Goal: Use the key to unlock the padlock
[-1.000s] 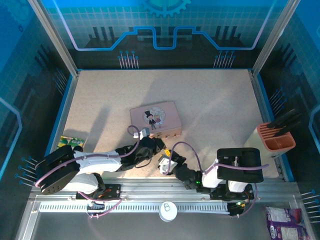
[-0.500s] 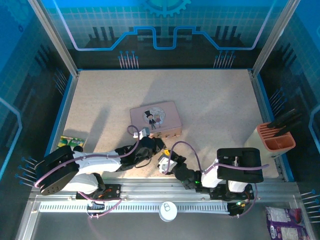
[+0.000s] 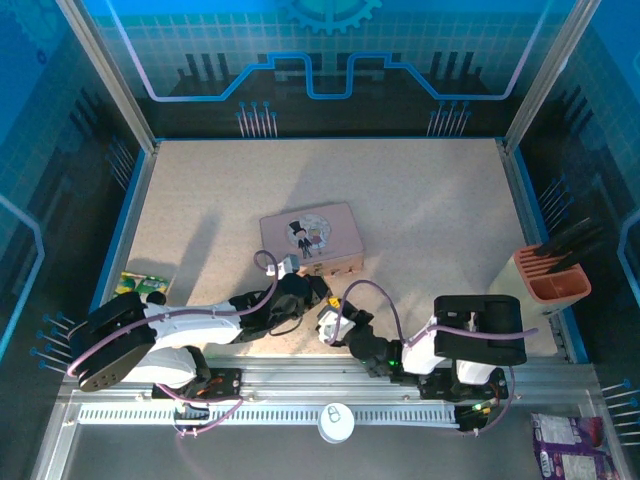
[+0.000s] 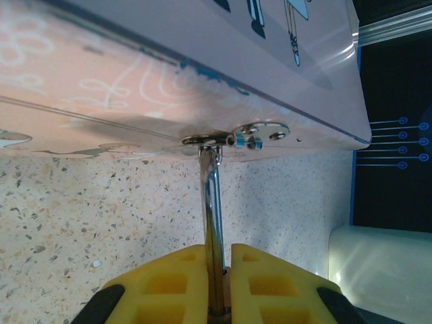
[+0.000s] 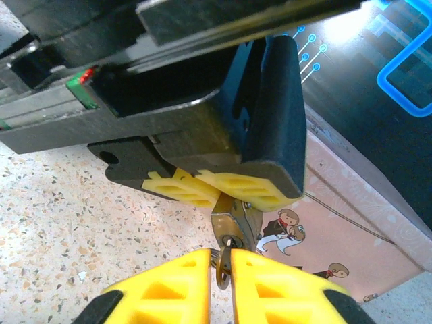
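The right tool [image 5: 221,262] has just tightened onto the key [image 5: 223,268] seated in the padlock [image 5: 235,221], which the left tool [image 5: 219,192] clenches; turning can probably follow.

speckled beige table [image 3: 430,200], blue-lit walls [image 3: 320,50]

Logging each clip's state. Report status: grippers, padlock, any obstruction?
Left gripper shut on the padlock, shackle at the hasp of the pink tin. Right gripper pinching the key at the keyhole. No obstruction seen.
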